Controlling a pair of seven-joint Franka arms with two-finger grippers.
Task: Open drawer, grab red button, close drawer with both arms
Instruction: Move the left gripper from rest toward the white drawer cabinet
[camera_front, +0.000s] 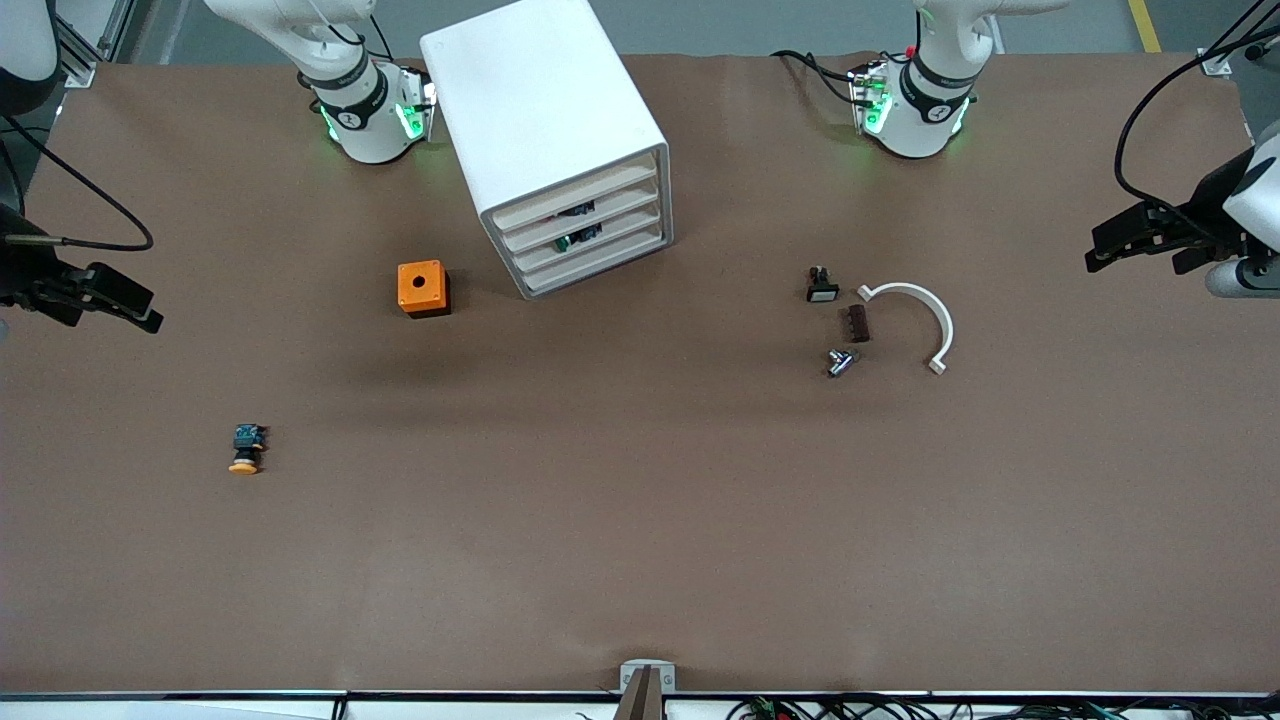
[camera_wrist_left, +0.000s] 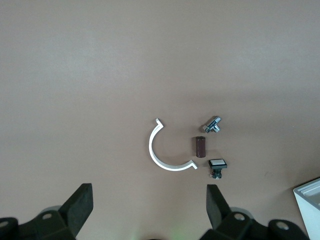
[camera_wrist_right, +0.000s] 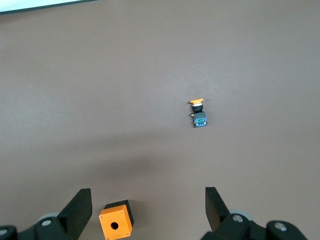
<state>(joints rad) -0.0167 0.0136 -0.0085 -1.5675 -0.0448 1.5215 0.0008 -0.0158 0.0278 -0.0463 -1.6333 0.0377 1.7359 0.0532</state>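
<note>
The front view looks down from high across the table, facing both bases. Each wrist view looks straight down from well above: the left shares the clip, the right the orange box.

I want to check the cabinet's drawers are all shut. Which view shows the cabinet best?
The front view: the whole white cabinet shows, its three slat-fronted drawers all shut. The left wrist view catches only one corner; the right wrist view shows none of it.
</note>
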